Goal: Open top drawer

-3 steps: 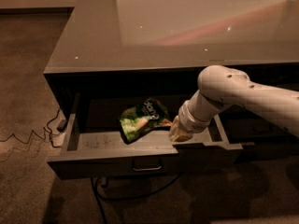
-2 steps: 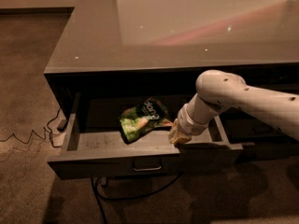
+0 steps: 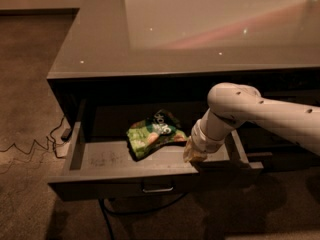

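Observation:
The top drawer (image 3: pixel 115 176) is a wide dark grey drawer pulled well out from under the counter, its lighter scuffed floor showing. Its small bar handle (image 3: pixel 157 188) sits at the middle of the front panel. A green snack bag (image 3: pixel 155 133) lies inside on the drawer floor. My gripper (image 3: pixel 194 155) reaches down from the white arm (image 3: pixel 250 111) at the right, low over the drawer's front right part, just right of the bag. Its tips are hidden behind the front panel's top edge.
The glossy grey counter top (image 3: pixel 200 29) spans the upper view. A black cable (image 3: pixel 30 146) runs over the carpet at the left, and another hangs under the drawer (image 3: pixel 125 214). A neighbouring dark drawer stack (image 3: pixel 285 144) lies behind the arm at the right.
The arm's elbow has shifted slightly left and the gripper has dropped a little toward the drawer's front edge. The drawer has come a little further out, and the bag has shifted with it.

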Motion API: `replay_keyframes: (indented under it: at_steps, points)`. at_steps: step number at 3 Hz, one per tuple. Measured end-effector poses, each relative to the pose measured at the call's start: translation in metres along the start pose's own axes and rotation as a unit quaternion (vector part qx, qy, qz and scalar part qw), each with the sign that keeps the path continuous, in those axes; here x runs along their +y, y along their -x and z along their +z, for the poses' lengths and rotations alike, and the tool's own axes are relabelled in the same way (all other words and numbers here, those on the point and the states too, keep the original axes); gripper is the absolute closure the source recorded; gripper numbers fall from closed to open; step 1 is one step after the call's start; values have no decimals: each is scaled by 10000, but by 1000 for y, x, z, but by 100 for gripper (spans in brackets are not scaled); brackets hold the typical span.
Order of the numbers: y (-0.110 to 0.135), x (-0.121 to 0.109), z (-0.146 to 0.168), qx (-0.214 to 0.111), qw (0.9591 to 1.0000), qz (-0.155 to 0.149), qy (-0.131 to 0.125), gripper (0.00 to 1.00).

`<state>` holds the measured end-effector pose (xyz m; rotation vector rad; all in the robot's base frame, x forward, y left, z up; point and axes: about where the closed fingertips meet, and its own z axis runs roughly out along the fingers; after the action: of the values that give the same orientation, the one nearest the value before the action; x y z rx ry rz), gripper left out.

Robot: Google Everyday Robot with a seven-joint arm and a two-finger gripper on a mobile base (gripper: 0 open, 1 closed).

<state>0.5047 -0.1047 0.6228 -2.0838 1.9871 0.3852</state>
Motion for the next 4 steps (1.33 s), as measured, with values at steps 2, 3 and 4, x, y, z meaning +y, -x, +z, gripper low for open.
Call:
replay_keyframes:
  at_steps: [2, 3, 4]
  points:
    - [-2, 23, -6, 241, 9997, -25, 4, 100]
    - [-2, 22, -6, 241, 9997, -25, 4, 100]
    - [-1, 48, -13, 498, 9987, -103, 77, 100]
